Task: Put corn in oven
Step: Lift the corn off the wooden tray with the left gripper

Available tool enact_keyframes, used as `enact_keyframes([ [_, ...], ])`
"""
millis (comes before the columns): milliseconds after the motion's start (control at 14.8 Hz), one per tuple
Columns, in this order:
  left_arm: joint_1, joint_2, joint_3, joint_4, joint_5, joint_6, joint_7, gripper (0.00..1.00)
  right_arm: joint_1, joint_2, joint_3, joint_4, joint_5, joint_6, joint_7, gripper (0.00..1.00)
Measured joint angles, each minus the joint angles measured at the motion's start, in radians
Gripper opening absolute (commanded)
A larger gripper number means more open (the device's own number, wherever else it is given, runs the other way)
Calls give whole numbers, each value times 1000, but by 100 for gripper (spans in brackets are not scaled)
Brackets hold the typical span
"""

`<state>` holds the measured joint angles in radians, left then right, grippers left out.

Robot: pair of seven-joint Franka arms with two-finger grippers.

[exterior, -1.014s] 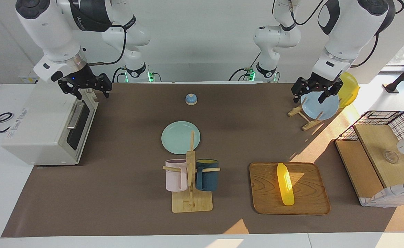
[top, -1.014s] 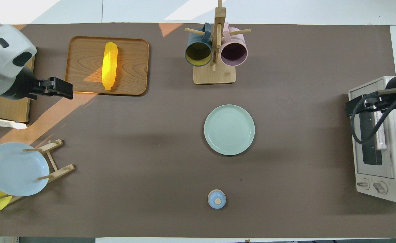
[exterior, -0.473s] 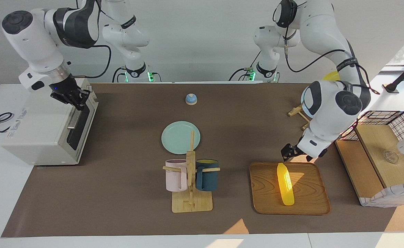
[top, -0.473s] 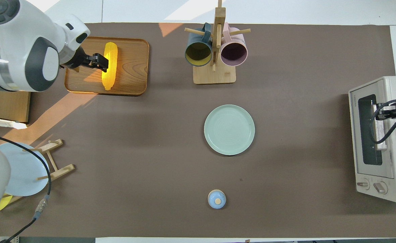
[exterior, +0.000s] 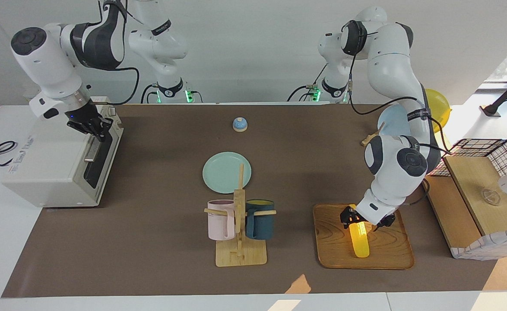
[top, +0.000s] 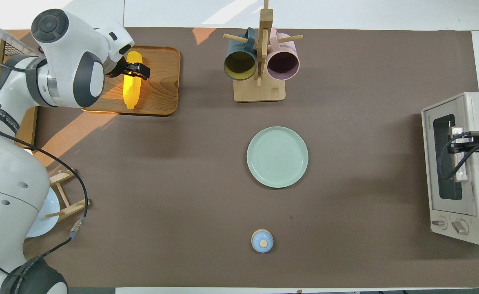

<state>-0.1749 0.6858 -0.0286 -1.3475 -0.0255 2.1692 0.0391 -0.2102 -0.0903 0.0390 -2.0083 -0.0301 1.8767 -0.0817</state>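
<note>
At nine o'clock on the surface, seen from across the table facing the robots, a white oven sits at the right arm's end with its glass door turned toward the middle. The door looks shut against the body. The right gripper is down at the top edge of that door, right by the metal bar handle. It is shut, but from where I stand I cannot tell whether it is clenched on anything.

Up at twelve o'clock, close to the robots, is a small blue bell. A pale green plate lies flat near the centre of the surface. Toward six o'clock stands a wooden mug rack, just touching the plate's rim in this view. A pink mug hangs on one of its pegs and a dark blue mug on another.

At about four o'clock a wooden tray rests on the surface. The corn lies on it, lengthwise from twelve to six o'clock. The left arm reaches out over the tray, and the left gripper is down at the corn's twelve o'clock end. It is released, with one finger on either side of the cob. Whether they touch it I cannot say.

Around two o'clock, partly hidden by the left arm, a light blue plate and a yellow plate stand on edge. At three o'clock, at the left arm's end, is a wire-and-wood basket shelf.
</note>
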Motion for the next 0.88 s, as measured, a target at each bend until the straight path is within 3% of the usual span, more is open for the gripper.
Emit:
enact_keyframes([
  [338, -5, -2, -2, -87, 0, 90, 11, 100, -6, 0, 0, -27, -81, 27, -55, 0],
  [405, -5, -3, -2, -102, 0, 106, 11, 91, -6, 0, 0, -30, -97, 27, -68, 0],
  [473, -4, -3, -2, -108, 0, 114, 11, 71, -6, 1, 0, -32, -109, 27, -78, 0],
  [541, -4, -5, -2, -108, 0, 114, 11, 29, -7, 1, 0, -34, -113, 27, -82, 0],
  [608, -3, -8, -1, -107, 0, 110, 11, 0, -9, 2, 0, -35, -114, 27, -84, 0],
  [878, 1, -30, 3, -97, 0, 64, 16, 0, -16, 8, 0, -39, -114, 28, -92, 0],
])
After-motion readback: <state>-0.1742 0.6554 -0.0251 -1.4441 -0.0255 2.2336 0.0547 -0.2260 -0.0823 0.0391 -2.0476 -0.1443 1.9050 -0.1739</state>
